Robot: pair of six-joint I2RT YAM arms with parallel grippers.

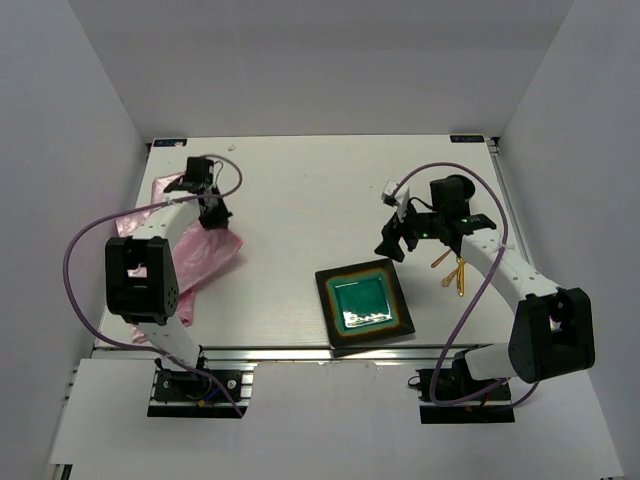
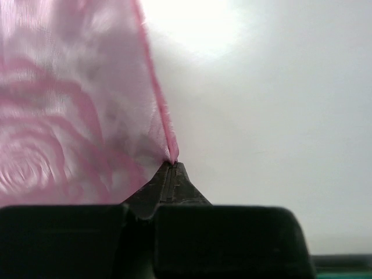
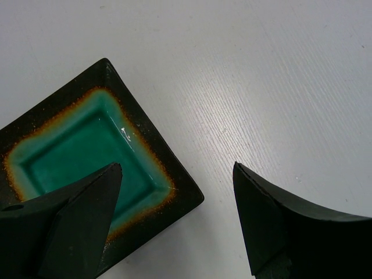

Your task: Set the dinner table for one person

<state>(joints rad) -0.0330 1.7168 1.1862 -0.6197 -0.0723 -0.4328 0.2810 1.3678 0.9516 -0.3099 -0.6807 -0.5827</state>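
wrist views show left gripper (image 2: 172,164) pinching placemat (image 2: 70,116) edge, right gripper (image 3: 177,168) spread near plate (image 3: 70,145).

I see my left arm (image 1: 140,280) covering part of the pink placemat (image 1: 205,262) from above, and the gold cutlery (image 1: 457,275) by my right arm (image 1: 500,262) is too small to tell apart.

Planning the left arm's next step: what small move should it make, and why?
Probably lift the left gripper and drag the placemat toward the middle of the table: its jaws are shut on the mat's edge, and the mat lies crumpled at the left side, apart from the plate.
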